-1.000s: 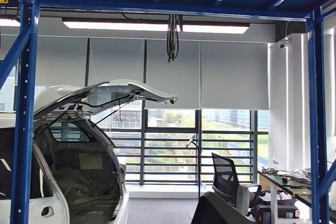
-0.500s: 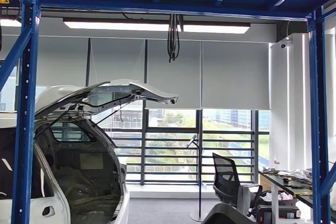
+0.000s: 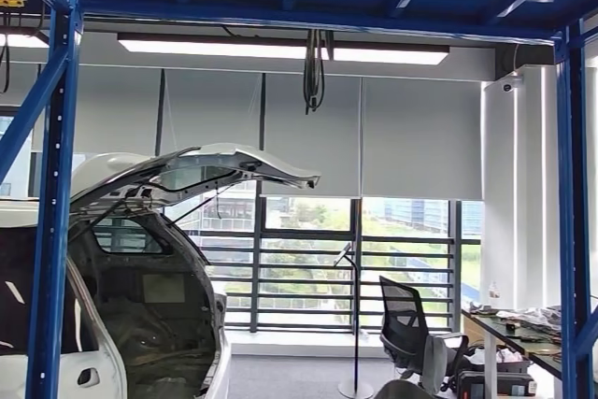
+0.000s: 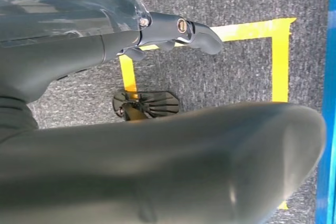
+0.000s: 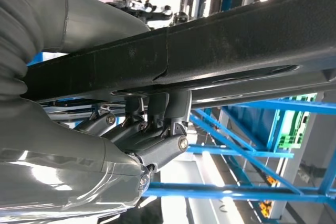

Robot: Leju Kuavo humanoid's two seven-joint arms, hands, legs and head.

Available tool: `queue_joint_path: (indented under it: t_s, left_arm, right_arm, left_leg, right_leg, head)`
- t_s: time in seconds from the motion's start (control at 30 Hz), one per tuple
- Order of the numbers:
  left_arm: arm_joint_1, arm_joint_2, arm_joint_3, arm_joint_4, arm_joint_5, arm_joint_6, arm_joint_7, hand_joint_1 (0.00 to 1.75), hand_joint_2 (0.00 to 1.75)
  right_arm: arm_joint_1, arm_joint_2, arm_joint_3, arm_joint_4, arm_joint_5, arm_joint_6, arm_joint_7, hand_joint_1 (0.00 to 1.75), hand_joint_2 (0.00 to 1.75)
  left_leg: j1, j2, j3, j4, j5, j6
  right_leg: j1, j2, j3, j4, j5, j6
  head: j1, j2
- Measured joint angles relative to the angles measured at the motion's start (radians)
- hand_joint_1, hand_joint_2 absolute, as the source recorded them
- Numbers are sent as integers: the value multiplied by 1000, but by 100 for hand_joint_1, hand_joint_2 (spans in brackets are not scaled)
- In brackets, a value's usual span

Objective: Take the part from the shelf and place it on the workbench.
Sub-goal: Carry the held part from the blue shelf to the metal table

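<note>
Holds the long black part [image 5: 238, 35] in the right hand [image 5: 150, 140], fingers [image 5: 166, 150] curled up against its underside. Hangs the left hand [image 4: 99, 51] over the grey floor [image 4: 238, 66], fingers [image 4: 178, 26] stretched out, nothing in them. Probably in the carrying step. Gripped at one place only, so may tip, slide out, or strike a blue rack post [image 3: 56, 212] in turning.

No legible text, label, brand, number or sign on anything in these views.
</note>
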Motion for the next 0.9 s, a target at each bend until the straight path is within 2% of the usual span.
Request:
queue_joint_path:
  t_s: [0.07,0.1,0.13,0.23,0.3,0.33,0.4,0.43,0.47,0.5,0.53,0.6,0.63,0.7,0.77,0.8,0.83,0.9]
  left_arm:
    - [4,1,0,0,2,-2,1,0,175]
    - [5,2,0,0,3,-2,2,0,175]
    - [4,3,0,0,4,-2,3,0,175]
    - [4,4,0,0,3,-2,8,0,175]
    - [4,5,0,0,0,-1,10,0,175]
    - [4,5,0,0,-2,0,10,0,175]
    - [5,6,0,0,-4,0,10,0,175]
    - [6,6,0,0,-5,0,10,0,175]
    - [8,6,0,0,-5,1,10,0,175]
    - [9,6,0,0,-6,1,10,0,175]
    - [9,6,0,0,-6,2,10,0,175]
    - [7,7,0,0,-7,3,10,0,175]
    - [6,8,0,0,-7,4,10,0,175]
    - [6,8,0,0,-7,6,10,0,175]
    - [9,8,0,0,-7,8,10,0,175]
    - [10,8,0,0,-7,9,10,0,175]
    - [9,8,0,0,-7,10,10,0,175]
    - [8,9,0,0,-6,11,10,0,175]
  right_arm:
    - [0,-5,0,-1,2,1,-2,175,175]
    - [-1,-7,1,-1,2,2,-2,175,175]
    - [-1,-9,2,-3,4,2,-3,175,175]
    - [-1,-16,2,-6,6,1,-8,175,175]
    - [0,-20,2,-11,7,0,-13,175,175]
    - [0,-22,2,-13,7,0,-15,175,175]
    - [3,-26,2,-15,8,0,-17,175,175]
    - [6,-28,2,-15,9,0,-17,175,175]
    - [9,-31,2,-15,9,0,-18,175,175]
    - [12,-33,2,-15,9,0,-18,175,175]
    - [15,-35,2,-15,10,0,-18,175,175]
    - [17,-38,2,-15,10,1,-19,175,175]
    - [17,-39,2,-15,10,1,-20,175,175]
    - [19,-42,2,-15,14,3,-20,175,175]
    - [23,-44,3,-15,17,4,-20,175,175]
    - [24,-45,3,-15,17,5,-20,175,175]
    - [24,-47,3,-15,18,5,-20,175,175]
    - [26,-49,4,-14,18,5,-20,175,175]
  left_leg:
    - [4,-1,14,0,-11,-10]
    - [4,-1,18,2,-16,-15]
    - [3,-2,19,3,-20,-20]
    - [3,1,12,3,-23,-31]
    - [4,1,2,25,-46,-37]
    - [4,1,-15,62,-70,-39]
    - [3,-1,-75,188,-129,-39]
    - [3,-2,-106,247,-147,-39]
    - [3,-2,-125,279,-149,-40]
    - [3,-3,-126,274,-131,-40]
    - [4,-3,-109,230,-97,-39]
    - [5,-5,-56,105,-29,-39]
    - [5,-7,-39,62,-12,-38]
    - [2,-10,-34,38,-6,-34]
    - [1,-9,-38,36,2,-21]
    - [2,-8,-40,34,8,-13]
    - [2,-6,-43,32,13,-5]
    - [-1,-3,-51,33,21,5]
  right_leg:
    - [-1,-2,49,-116,72,-1]
    - [2,-2,73,-171,99,-4]
    - [4,-2,88,-206,109,-9]
    - [9,0,90,-226,100,-31]
    - [6,1,92,-233,97,-43]
    - [5,0,93,-236,97,-47]
    - [6,-1,92,-237,96,-54]
    - [7,-1,92,-237,96,-55]
    - [8,0,92,-237,97,-56]
    - [8,1,92,-236,97,-56]
    - [8,2,92,-235,98,-55]
    - [9,4,90,-230,99,-50]
    - [11,5,87,-227,101,-45]
    - [14,7,83,-226,109,-32]
    - [11,7,82,-228,113,-20]
    - [9,6,78,-218,100,-15]
    - [8,4,69,-190,74,-10]
    - [7,1,34,-74,-9,-5]
  head:
    - [0,0]
    - [0,0]
    - [0,0]
    - [1,1]
    - [2,0]
    - [2,0]
    - [2,0]
    - [2,0]
    - [2,0]
    - [2,0]
    - [2,0]
    - [2,0]
    - [2,0]
    - [1,0]
    - [1,0]
    - [1,0]
    - [1,0]
    - [1,0]
